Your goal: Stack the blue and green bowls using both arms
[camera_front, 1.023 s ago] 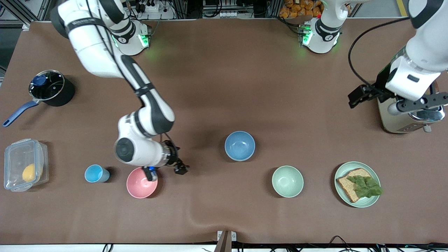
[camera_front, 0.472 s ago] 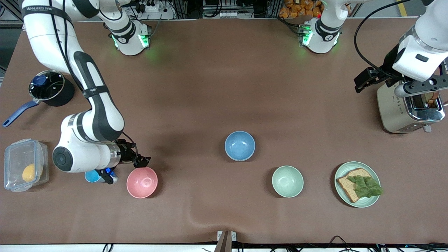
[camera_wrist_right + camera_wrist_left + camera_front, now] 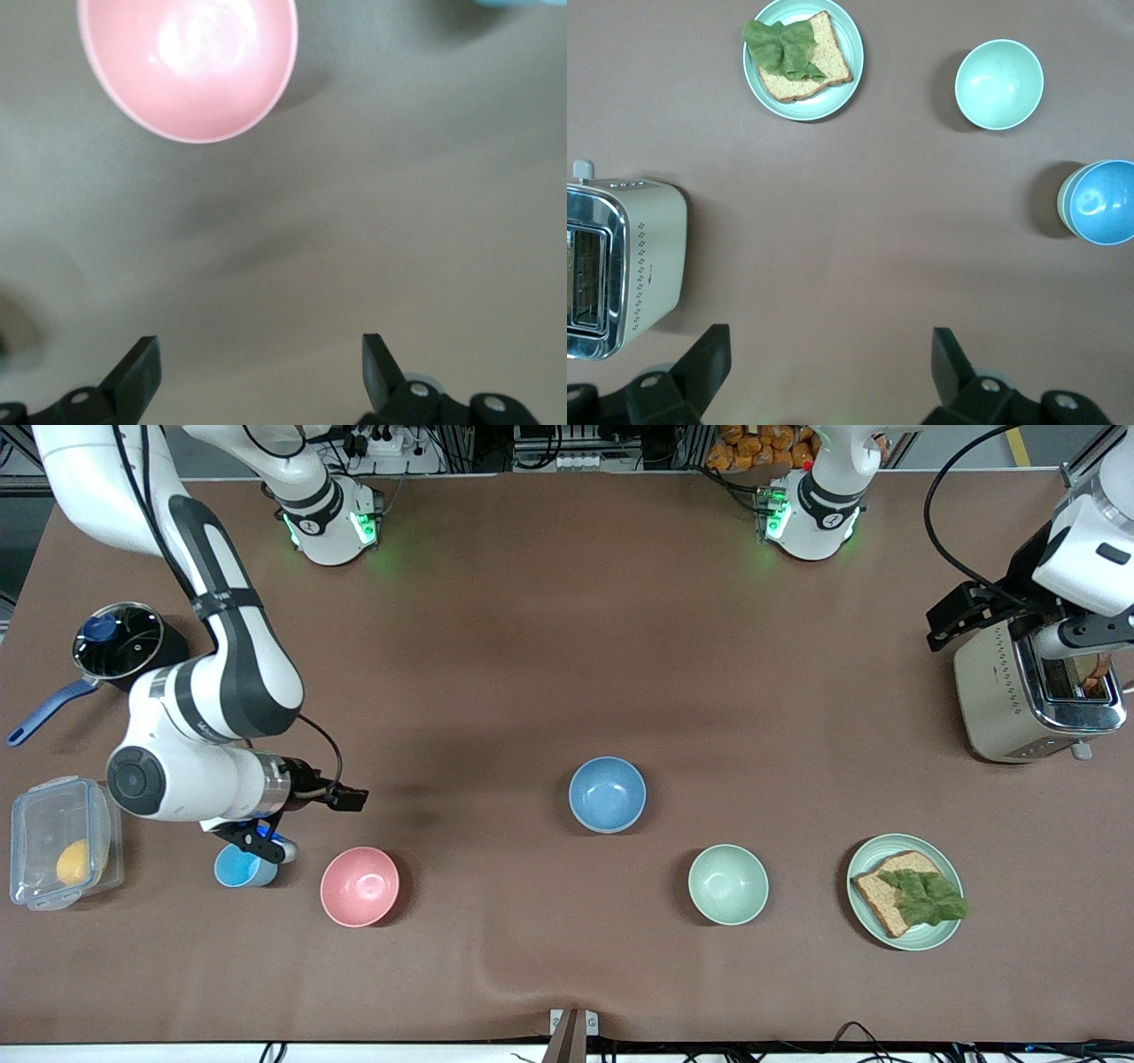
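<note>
The blue bowl (image 3: 607, 794) stands upright mid-table. In the left wrist view (image 3: 1102, 202) it sits nested in the green bowl (image 3: 1062, 204), of which only a thin sage rim shows; from the front the green bowl is hidden under it. My right gripper (image 3: 312, 822) is open and empty above the table between a light-blue cup and a pink bowl; its fingers (image 3: 135, 370) stand wide apart. My left gripper (image 3: 1010, 624) is open and empty, high over the toaster, with nothing between its fingers (image 3: 707, 363).
A paler mint bowl (image 3: 728, 884) and a green plate with bread and lettuce (image 3: 904, 892) lie nearer the camera. The toaster (image 3: 1028, 691) is at the left arm's end. The pink bowl (image 3: 359, 887), light-blue cup (image 3: 237, 866), a lidded box (image 3: 58, 841) and a pot (image 3: 124, 646) are at the right arm's end.
The right arm swung away from over the pink bowl toward its own end of the table. The left arm drew back and up over the toaster. The bowls stayed put.
</note>
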`<state>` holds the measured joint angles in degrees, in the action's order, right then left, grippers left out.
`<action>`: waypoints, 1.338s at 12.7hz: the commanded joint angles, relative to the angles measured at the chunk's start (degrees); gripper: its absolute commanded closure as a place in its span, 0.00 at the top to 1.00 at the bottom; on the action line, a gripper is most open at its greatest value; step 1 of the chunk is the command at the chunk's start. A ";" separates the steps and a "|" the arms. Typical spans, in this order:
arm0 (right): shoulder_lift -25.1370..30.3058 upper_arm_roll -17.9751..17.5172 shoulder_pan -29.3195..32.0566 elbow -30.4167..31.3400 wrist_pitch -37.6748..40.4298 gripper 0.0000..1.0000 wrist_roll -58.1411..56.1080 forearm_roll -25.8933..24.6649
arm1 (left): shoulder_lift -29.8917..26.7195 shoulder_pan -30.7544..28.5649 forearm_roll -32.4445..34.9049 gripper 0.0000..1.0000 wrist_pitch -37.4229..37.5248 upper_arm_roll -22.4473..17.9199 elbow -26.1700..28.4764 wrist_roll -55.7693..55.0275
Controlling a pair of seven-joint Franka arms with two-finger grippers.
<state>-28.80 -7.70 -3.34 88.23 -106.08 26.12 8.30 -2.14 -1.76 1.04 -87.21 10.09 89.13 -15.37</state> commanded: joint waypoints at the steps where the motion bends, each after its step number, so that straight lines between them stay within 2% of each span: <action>1: 7.17 -0.74 1.84 4.67 -0.71 1.00 -5.81 -3.19 | -0.32 0.70 0.63 1.00 0.99 -2.35 -0.01 3.50; 4: 13.40 -0.83 2.02 7.03 0.34 1.00 -9.84 -10.57 | -0.23 0.62 1.07 1.00 0.99 -2.44 0.26 5.78; 6: 19.28 -0.83 3.51 10.79 0.35 1.00 -14.58 -10.76 | -0.23 0.35 1.07 1.00 0.99 -2.35 0.26 8.15; 7: 22.44 0.13 3.52 13.08 0.35 1.00 -16.08 -10.67 | -0.32 0.35 0.99 1.00 1.07 -2.44 0.26 8.95; 10: 27.21 7.06 3.69 14.07 4.64 1.00 -28.80 -9.89 | -0.32 0.35 1.07 1.00 1.42 -2.35 0.26 9.13; 11: 27.83 8.65 3.60 13.20 6.65 1.00 -29.97 -9.45 | -0.49 0.18 1.07 1.00 1.69 -2.35 0.26 9.13; 14: 27.75 8.75 3.52 5.92 14.30 1.00 -26.22 -9.27 | -0.85 0.18 0.99 1.00 2.22 -2.35 0.43 8.78; 17: 27.84 8.75 3.78 3.70 16.34 1.00 -26.64 -9.18 | -1.11 0.18 0.81 1.00 3.01 -2.35 0.43 8.52</action>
<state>-1.13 1.44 0.00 93.12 -91.00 -1.09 -1.30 -2.19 -1.60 1.04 -85.28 7.87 89.37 -7.62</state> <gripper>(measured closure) 0.000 0.000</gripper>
